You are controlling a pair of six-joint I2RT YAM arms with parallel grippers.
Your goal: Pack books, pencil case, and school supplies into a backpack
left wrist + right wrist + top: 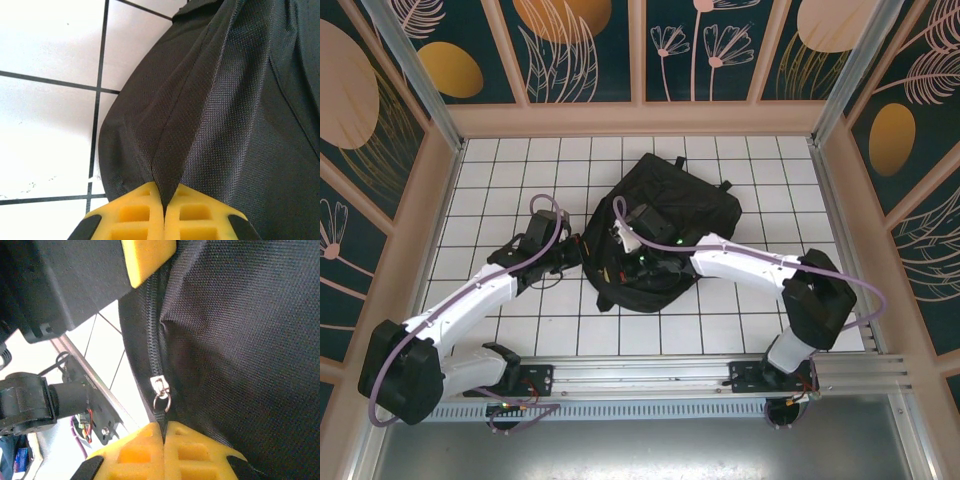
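Between the closed tips of left tool [164, 194] and right tool [164, 429], backpack [225, 110] fabric: a fold [172, 145], a zipper seam [156, 330].

I can read no text, label, brand, number or sign on the backpack [700, 195] or anywhere else in my views.
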